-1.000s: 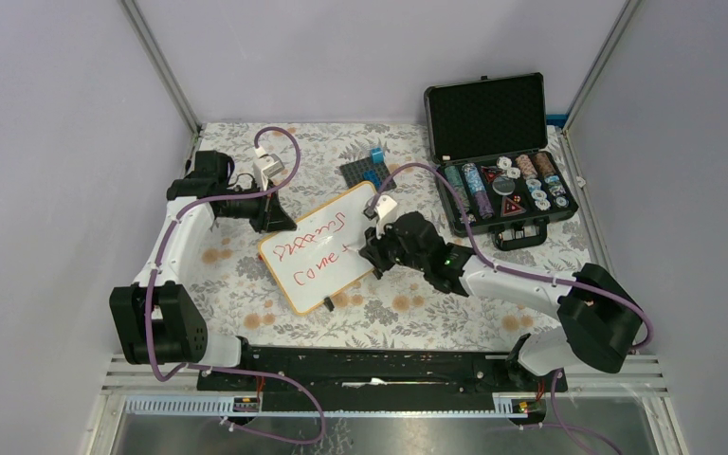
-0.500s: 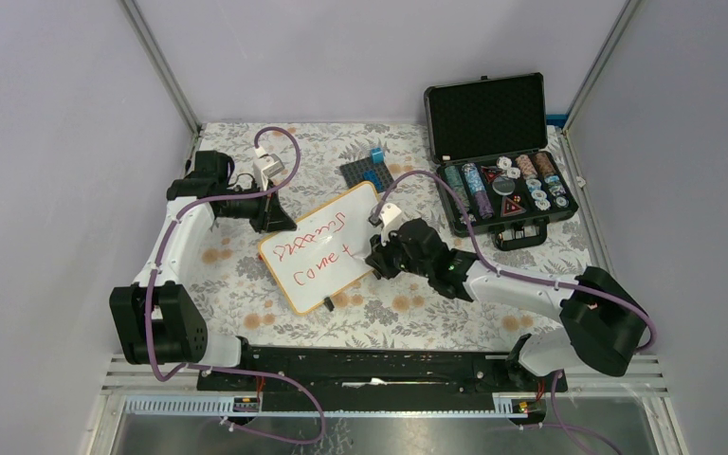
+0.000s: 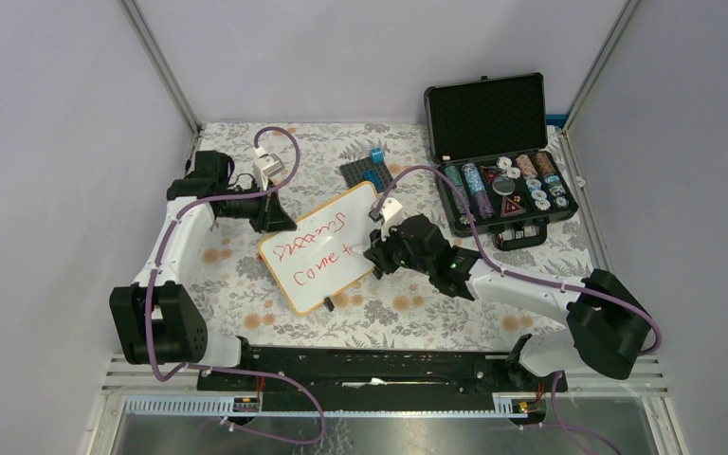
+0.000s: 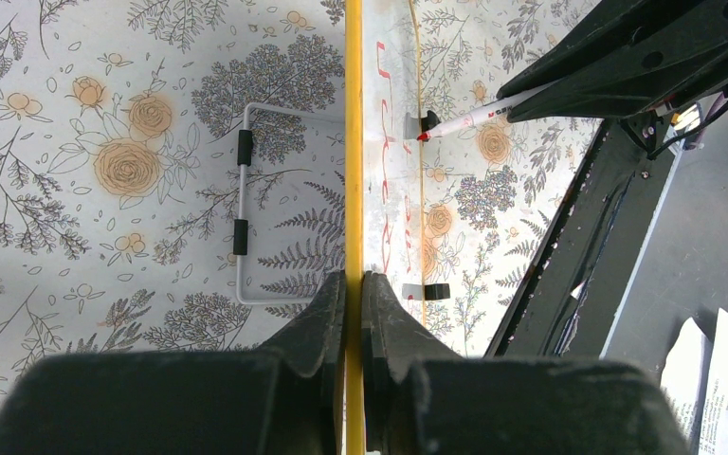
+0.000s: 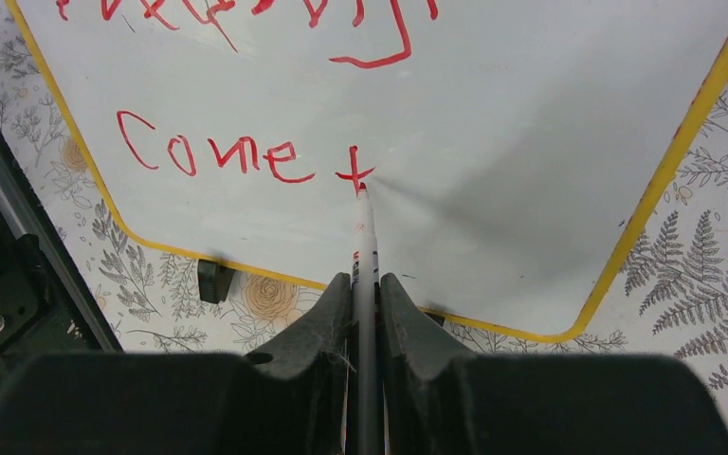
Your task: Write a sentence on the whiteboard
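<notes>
The whiteboard (image 3: 327, 248) with its yellow-wood frame stands tilted mid-table. It carries the sentence (image 5: 246, 152) in red: a scribbled top line and "Come t" below. My left gripper (image 4: 354, 284) is shut on the board's top frame edge (image 4: 353, 142), seen edge-on. My right gripper (image 5: 365, 284) is shut on a white marker (image 5: 366, 242) whose red tip touches the board at the foot of the "t". In the top view my right gripper (image 3: 379, 254) sits at the board's right edge, my left gripper (image 3: 273, 220) at its upper left corner.
An open black case (image 3: 502, 152) with poker chips stands at the back right. A dark grey baseplate (image 3: 365, 172) with a blue brick lies behind the board. A white wire stand (image 4: 246, 204) lies on the floral cloth behind the board. A black clip foot (image 5: 210, 281) sits under the board's lower edge.
The right gripper has shifted slightly along the board. The left arm and board have not moved.
</notes>
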{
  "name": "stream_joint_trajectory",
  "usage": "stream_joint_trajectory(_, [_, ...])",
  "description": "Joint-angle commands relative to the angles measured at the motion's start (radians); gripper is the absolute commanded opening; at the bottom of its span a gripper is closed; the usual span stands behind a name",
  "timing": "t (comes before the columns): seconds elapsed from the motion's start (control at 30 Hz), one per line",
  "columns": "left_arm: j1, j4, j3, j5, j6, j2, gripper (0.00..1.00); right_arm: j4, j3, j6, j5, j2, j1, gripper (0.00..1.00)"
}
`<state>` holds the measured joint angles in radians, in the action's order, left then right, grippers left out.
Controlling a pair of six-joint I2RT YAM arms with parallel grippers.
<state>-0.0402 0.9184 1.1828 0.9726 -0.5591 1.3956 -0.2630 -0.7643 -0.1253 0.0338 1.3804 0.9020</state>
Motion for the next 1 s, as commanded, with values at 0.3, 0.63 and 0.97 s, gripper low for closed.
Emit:
stream_joint_trajectory(0.3, [0.018, 0.002, -0.011, -0.009, -0.027, -0.003, 0.00, -0.012, -0.074, 0.025, -0.068, 0.015, -0.006, 0.00])
stream_joint_trajectory(0.63, [0.018, 0.002, -0.012, -0.010, -0.029, -0.005, 0.00, -0.011, -0.075, 0.028, -0.067, 0.045, -0.005, 0.00])
stream_joint_trajectory(0.97, [0.019, 0.003, -0.011, -0.010, -0.027, -0.003, 0.00, 0.004, -0.057, 0.023, -0.085, 0.020, -0.006, 0.00])
